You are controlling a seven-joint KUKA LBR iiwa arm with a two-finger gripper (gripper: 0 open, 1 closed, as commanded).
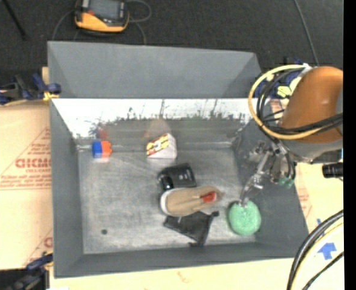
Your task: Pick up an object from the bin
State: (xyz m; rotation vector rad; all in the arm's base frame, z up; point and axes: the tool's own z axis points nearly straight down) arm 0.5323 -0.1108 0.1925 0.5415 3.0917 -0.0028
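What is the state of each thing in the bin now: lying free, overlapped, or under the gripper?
Gripper: low, over the green ball.
Green ball: resting, not lifted.
Tan shoe: on its side, overlapping the black cloth.
Black cloth: flat, partly covered.
Black box: uncovered, beside the shoe.
White carton: lying free.
Blue block: free, alone.

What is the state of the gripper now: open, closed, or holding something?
Gripper: cannot be told whether open or closed. It hangs close over the green round object at the right side of the bin.

Arm (298, 107) at right, jaws downward.
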